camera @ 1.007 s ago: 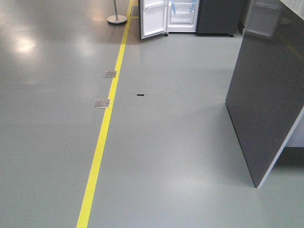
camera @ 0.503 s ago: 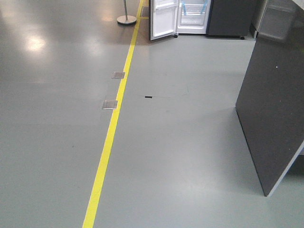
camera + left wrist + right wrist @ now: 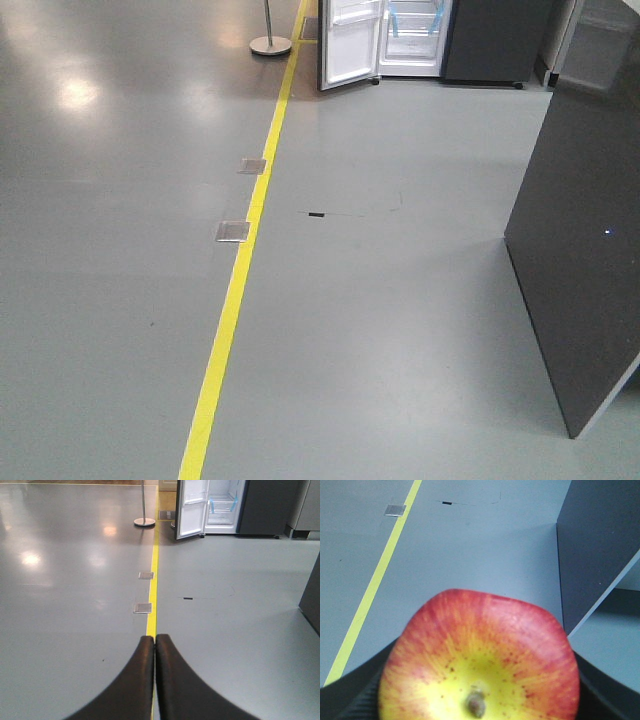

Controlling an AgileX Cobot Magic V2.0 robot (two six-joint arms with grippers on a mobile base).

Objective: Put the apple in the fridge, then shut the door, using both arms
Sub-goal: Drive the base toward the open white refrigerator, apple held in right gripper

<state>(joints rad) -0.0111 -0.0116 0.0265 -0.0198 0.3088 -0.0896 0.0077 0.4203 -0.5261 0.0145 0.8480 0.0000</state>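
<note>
The red and yellow apple [image 3: 480, 660] fills the right wrist view, held between my right gripper's black fingers [image 3: 350, 695], which show on both sides of it. My left gripper [image 3: 154, 639] is shut and empty, held above the floor over the yellow line. The fridge [image 3: 415, 40] stands far ahead at the top of the front view, white inside with blue tape strips. Its door [image 3: 348, 45] is swung open to the left. The fridge [image 3: 222, 510] and the open door [image 3: 191, 510] also show in the left wrist view. Neither arm shows in the front view.
A yellow floor line [image 3: 240, 270] runs toward the fridge. Two metal floor plates [image 3: 233, 231] lie beside it. A dark grey cabinet [image 3: 585, 250] stands close on the right. A stanchion base [image 3: 270, 44] is at the far left of the fridge.
The view has shifted: the fridge, the yellow line and the cabinet have slid to the right in the front view and the floor marks have slid down it.
</note>
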